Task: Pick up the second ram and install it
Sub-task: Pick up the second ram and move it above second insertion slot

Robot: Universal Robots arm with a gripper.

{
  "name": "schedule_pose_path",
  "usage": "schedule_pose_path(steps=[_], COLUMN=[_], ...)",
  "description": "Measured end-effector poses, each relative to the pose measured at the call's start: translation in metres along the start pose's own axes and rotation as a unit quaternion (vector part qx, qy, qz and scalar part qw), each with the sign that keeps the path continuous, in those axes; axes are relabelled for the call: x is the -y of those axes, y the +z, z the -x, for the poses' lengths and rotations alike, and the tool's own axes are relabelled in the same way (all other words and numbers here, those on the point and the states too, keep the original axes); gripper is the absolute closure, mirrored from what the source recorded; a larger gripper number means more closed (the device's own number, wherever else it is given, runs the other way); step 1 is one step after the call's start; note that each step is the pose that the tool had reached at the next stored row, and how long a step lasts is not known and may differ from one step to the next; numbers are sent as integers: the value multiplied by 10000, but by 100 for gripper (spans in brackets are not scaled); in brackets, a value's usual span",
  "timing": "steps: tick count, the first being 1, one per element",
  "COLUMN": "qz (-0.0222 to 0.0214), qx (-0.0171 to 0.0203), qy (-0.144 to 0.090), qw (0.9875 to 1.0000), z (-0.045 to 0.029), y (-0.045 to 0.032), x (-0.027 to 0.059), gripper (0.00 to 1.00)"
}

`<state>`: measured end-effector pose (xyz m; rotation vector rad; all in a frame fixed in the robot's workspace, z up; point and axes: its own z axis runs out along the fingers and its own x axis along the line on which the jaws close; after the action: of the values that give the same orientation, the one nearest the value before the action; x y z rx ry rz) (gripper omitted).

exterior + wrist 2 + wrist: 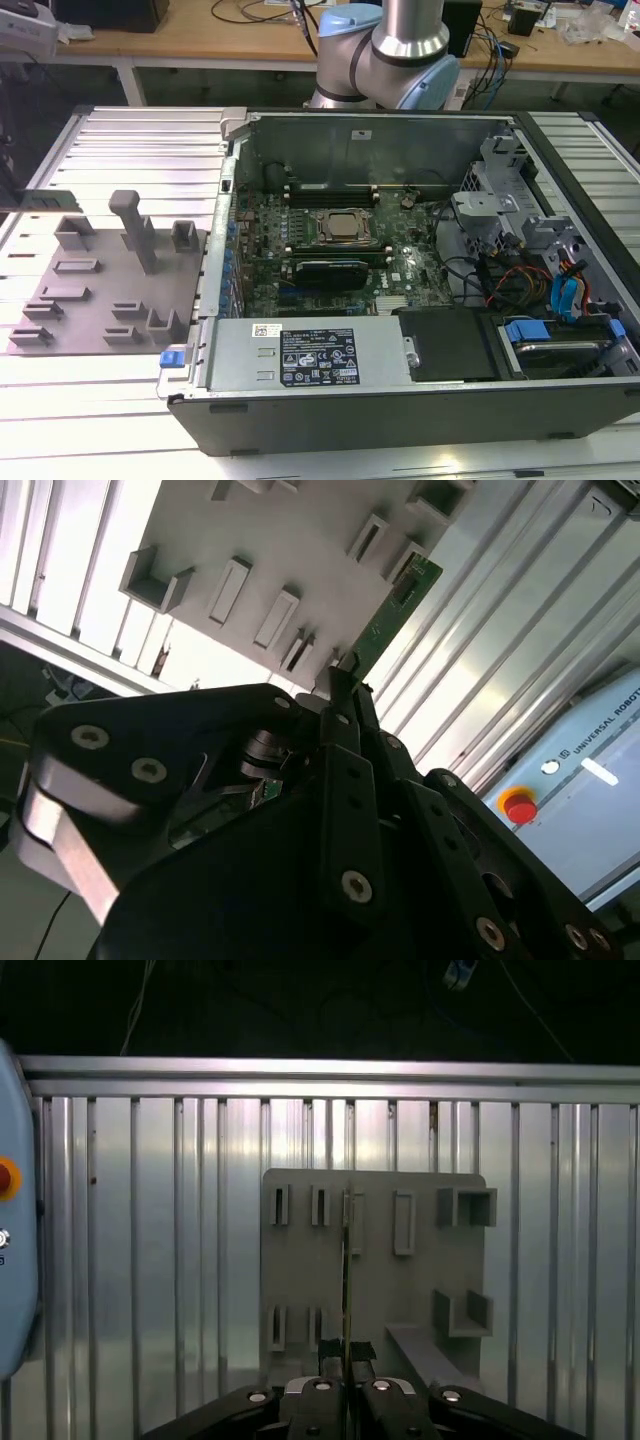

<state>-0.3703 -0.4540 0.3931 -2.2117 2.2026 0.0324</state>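
Ribbed tabletop (150,1260) carries a gray rack (420,1280). Above it, at lower centre in the first wrist view, the end effector (346,1350) pinches the second ram (392,617) edge-on. Pickup looks done; installing calls for squaring it to a slot.

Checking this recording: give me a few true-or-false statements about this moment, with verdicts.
1. The end effector is shut on a green memory stick. True.
2. The memory stick is seated in the motherboard. False: the end effector holds it, with the grey holder plate behind it.
3. The computer case lies open. True.
4. The grey holder plate sits inside the case. False: it lies outside it, on the exterior view's left.
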Motion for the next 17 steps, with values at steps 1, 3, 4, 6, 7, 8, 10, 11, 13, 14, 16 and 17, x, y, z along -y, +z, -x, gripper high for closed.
schedule_pose_path(steps=[1,3,4,6,7,8,10,11,13,14,16,17], qz=[0,1,0,0,0,0,0,0,0,0,3,8], qx=[0,-1,0,0,0,0,0,0,0,0,19,19], qy=[0,0,0,0,0,0,0,0,0,0,-116,-279], qw=[10000,10000,10000,10000,10000,10000,10000,10000,10000,10000,9999,9996], z=[1,2,3,5,6,7,10,11,13,13,15,14], y=[-8,-27,-45,-76,-99,-131,-186,-203,-236,-245,-261,-261], x=[0,0,0,0,0,0,0,0,0,0,0,0], gripper=[89,89,89,89,89,89,89,89,89,89,89,89])
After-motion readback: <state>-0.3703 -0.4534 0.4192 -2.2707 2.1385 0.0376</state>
